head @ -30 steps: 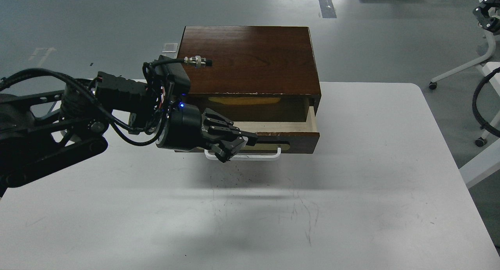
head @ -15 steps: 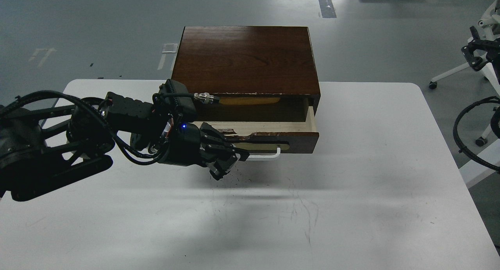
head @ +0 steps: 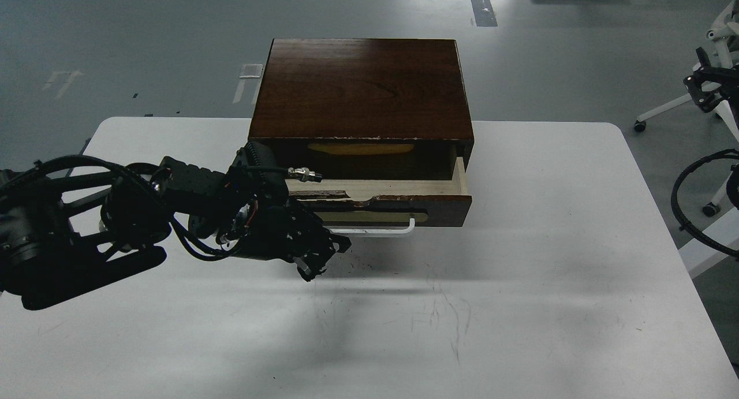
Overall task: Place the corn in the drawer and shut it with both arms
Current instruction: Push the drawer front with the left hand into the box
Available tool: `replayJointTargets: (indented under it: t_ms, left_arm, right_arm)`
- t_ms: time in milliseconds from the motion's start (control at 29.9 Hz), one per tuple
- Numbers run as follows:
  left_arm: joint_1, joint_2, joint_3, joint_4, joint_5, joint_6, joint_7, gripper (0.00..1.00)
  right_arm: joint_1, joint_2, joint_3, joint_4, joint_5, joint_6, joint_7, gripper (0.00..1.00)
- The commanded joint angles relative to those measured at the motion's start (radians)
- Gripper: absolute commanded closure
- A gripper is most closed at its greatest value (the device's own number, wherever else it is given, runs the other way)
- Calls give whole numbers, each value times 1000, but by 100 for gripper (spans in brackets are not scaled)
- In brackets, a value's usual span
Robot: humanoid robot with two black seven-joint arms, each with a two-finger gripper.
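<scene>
- Drawer sat partly pulled out of the dark wooden box on the white table; pale interior rim showed along the top edge, chipped at the left.
- Corn lay inside, a yellow strip seen in the dark gap under the box top, toward the back of the tray.
- I read my left gripper as low over the table, just in front of the drawer's left front corner and beside the left end of the white handle.
- Its fingers appeared dark and bunched from this angle; I could not tell whether they were spread or pressed together, and nothing showed between them.
- Corn lay behind and above the gripper in the view, apart from the fingers, with the drawer front between them.
- Left arm came in from the left edge, cables looping over it.
- Right gripper appeared partly at the right edge of the head view.
</scene>
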Motion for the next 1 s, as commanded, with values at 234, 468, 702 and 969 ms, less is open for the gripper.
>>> replayJointTargets:
  t_ms: [234, 468, 702, 969]
  left_arm:
    - [-9, 12, -2, 16, 27, 0, 8, 100]
    - [-13, 3, -5, 60, 22, 0, 8, 100]
    - [-22, -17, -11, 108, 21, 0, 8, 100]
    - [-27, -49, -9, 195, 16, 0, 6, 100]
  right_arm:
    - [-2, -2, -9, -23, -2, 0, -1, 0]
    - [-2, -8, -12, -40, -2, 0, -3, 0]
    - [-2, -10, -13, -40, -4, 0, -3, 0]
    - [-2, -15, -13, -41, -5, 0, -5, 0]
